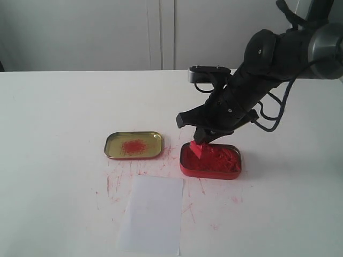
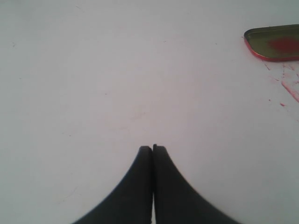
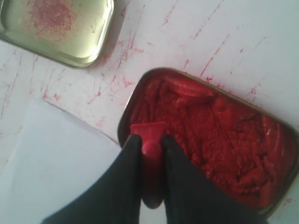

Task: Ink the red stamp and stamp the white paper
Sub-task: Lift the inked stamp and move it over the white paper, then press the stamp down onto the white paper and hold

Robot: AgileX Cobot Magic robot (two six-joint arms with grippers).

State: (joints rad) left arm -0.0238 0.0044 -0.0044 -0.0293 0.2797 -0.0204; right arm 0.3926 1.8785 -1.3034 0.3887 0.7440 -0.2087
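right gripper (image 3: 150,142) pinched the red stamp (image 3: 147,129) base-down in the ink tin (image 1: 210,172) for paste; left gripper (image 2: 153,149) pressed together, idle.

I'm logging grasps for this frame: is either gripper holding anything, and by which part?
The right gripper holds the red stamp by its narrow handle, base toward the red ink tin. The left gripper is shut, holding nothing.

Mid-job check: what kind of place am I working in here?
Probably a lab test bench: a plain white table streaked with red ink, flat white panels behind it, and an ink tin, gold lid and white paper laid out.
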